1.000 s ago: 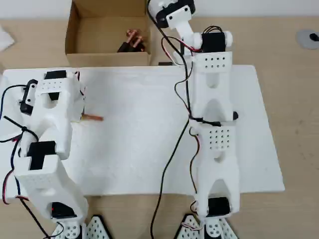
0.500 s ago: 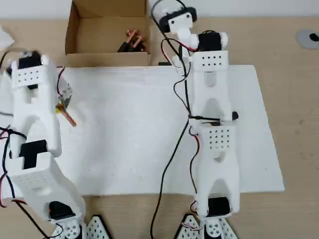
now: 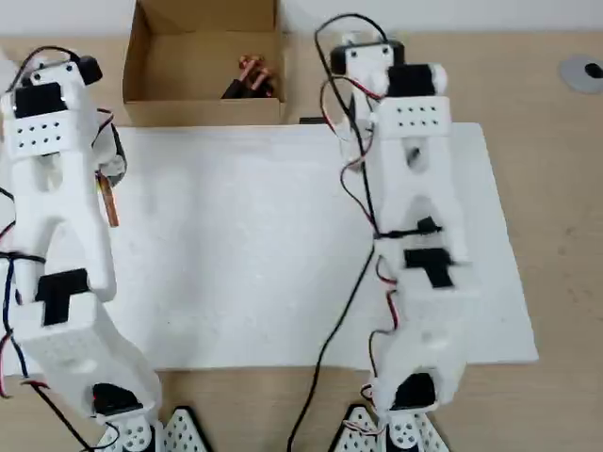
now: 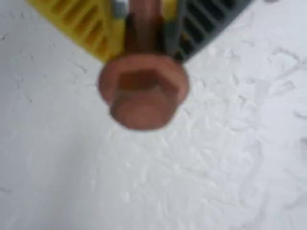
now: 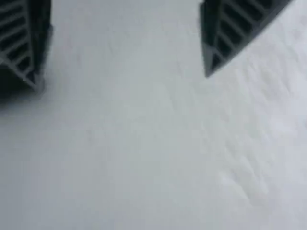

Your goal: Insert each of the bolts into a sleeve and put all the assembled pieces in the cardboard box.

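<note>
Left pincer (image 4: 144,19) pinching a copper hex-head bolt (image 4: 143,91), head facing the wrist camera. Shank is cut off at the frame edge, so can't tell if a sleeve is on it. From above, it hangs over the white mat (image 3: 245,245), off the cardboard box's (image 3: 137,66) left front corner. Copper-and-black pieces (image 3: 252,77) lie inside the box by its right wall. Right pincer (image 5: 120,43) spread, over the mat.

Your desk (image 3: 556,188) is light wood under soft, even light. A white, faintly textured mat (image 3: 245,273) covers its middle, with bare wood along the far, near and right sides. Behind the far edge runs a pale strip (image 3: 471,14). A grey round disc (image 3: 579,72) lies on the wood by the far right corner.
</note>
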You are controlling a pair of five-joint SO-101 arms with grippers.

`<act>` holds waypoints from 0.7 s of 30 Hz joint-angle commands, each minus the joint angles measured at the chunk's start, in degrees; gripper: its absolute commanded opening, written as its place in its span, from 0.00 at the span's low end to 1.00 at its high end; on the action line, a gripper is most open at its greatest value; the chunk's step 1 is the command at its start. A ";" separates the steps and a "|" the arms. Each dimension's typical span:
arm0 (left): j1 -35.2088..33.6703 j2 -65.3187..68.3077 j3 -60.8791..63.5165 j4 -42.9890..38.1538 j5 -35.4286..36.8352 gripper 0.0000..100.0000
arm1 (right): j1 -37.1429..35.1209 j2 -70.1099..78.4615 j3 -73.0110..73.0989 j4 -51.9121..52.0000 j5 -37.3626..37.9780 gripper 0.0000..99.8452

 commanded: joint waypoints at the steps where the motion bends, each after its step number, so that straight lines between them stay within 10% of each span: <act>1: 3.43 -12.88 3.96 -1.23 -0.44 0.01 | 3.47 -8.84 8.92 -0.09 -0.62 0.25; 12: 12.04 -44.44 51.16 -28.13 -0.62 0.01 | 8.04 -9.80 14.46 -4.13 -3.34 0.25; 21: 10.81 -55.78 63.91 -30.24 -6.07 0.01 | 13.23 -10.24 16.66 -7.47 -9.05 0.25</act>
